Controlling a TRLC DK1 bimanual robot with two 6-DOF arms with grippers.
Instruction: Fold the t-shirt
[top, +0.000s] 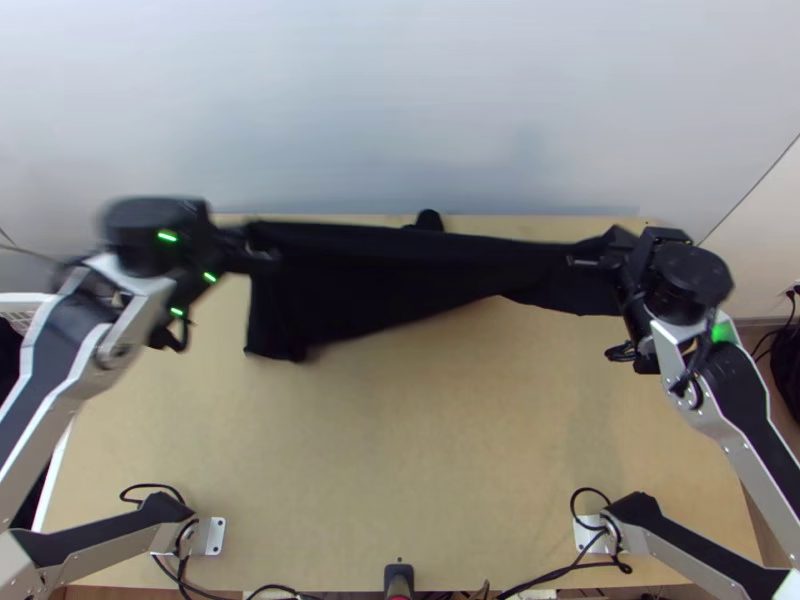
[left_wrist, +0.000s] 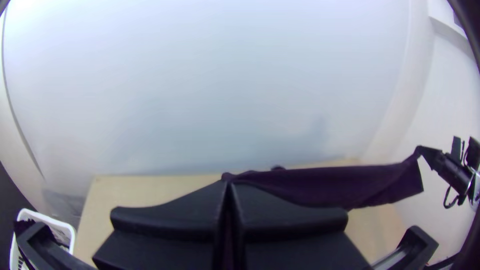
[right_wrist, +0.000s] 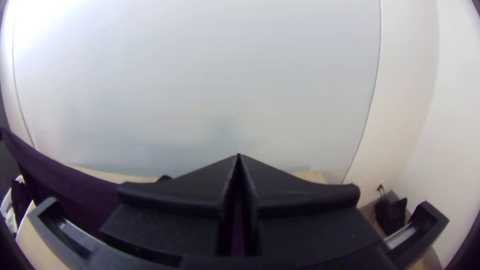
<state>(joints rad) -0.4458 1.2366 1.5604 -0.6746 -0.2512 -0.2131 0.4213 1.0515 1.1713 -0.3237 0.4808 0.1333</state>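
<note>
1. From above, I get the full span of the black cloth T-shirt (top: 390, 280), pulled out sideways over the far part of the light wooden table (top: 400, 450). The left gripper (top: 262, 256) has one upper end and the right gripper (top: 600, 262) the other. The shirt's top edge runs nearly straight between them; a broader flap drops toward the near side by the left one. I can't tell how many layers there are.

2. The left wrist view gives me what the top view can't settle: the left gripper (left_wrist: 229, 181) has its wide black fingers pressed together, a bit of shirt poking out at their tips. Across the way, the right gripper pinches a corner of the cloth. A white plastic basket (left_wrist: 70, 231) stands beside the table.

3. In the right wrist view, the right gripper (right_wrist: 239, 157) has its fingers closed together too, dark cloth visible beneath the seam. The shirt slants away toward the left gripper's side. A black bag (right_wrist: 391, 216) sits on the floor near the wall.
</note>
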